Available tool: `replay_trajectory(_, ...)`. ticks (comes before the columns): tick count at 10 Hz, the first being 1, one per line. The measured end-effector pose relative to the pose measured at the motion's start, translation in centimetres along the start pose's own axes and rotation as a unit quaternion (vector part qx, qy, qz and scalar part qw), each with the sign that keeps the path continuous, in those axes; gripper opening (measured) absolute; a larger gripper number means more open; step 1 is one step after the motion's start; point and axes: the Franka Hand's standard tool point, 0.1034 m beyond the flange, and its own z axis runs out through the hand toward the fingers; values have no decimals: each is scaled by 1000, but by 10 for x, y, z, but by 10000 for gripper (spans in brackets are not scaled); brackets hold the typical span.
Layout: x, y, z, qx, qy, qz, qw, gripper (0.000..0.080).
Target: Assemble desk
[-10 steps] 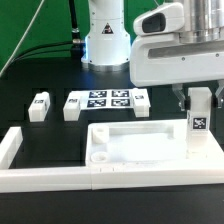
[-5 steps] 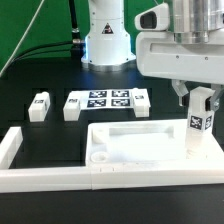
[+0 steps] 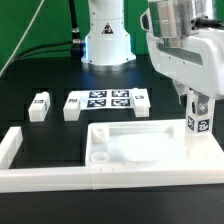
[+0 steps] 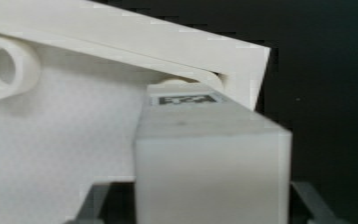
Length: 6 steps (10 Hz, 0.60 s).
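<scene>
The white tray-like tabletop [image 3: 135, 148] lies against the white border frame at the front. My gripper [image 3: 199, 104] is shut on a white square-post leg [image 3: 198, 122] with a black-and-white tag, held upright at the tabletop's far corner on the exterior view's right. In the wrist view the leg [image 4: 208, 160] fills the space between my fingers [image 4: 105, 205], its end at the tabletop's corner [image 4: 238, 70]. A round socket [image 4: 2, 66] shows at another corner. Two more legs [image 3: 40, 105] [image 3: 74, 106] lie on the table at the exterior view's left.
The marker board [image 3: 108, 101] lies behind the tabletop, with another white part [image 3: 142, 99] beside it. The long white border frame [image 3: 40, 172] runs along the front and the exterior view's left. The robot base [image 3: 107, 35] stands at the back.
My arm has turned and shifted slightly toward the exterior view's left, and the leg has tilted a little at the tabletop's corner.
</scene>
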Motion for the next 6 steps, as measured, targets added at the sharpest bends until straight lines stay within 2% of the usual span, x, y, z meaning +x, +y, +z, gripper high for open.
replay_trajectory(1, -1, 0, 0, -1, 2, -45, 999, 306)
replay_trajectory(2, -3, -2, -1, -6, 4, -155, 988, 477)
replay_trajectory(3, -5, -3, 3, -13, -5, -250, 968, 610)
replay_trajectory(4, -12, 0, 7, -22, -16, -334, 942, 637)
replay_trajectory(5, -18, 0, 5, -12, -7, -337, 941, 637)
replay_trajectory(6, -18, 2, 5, -14, -8, -399, 917, 647)
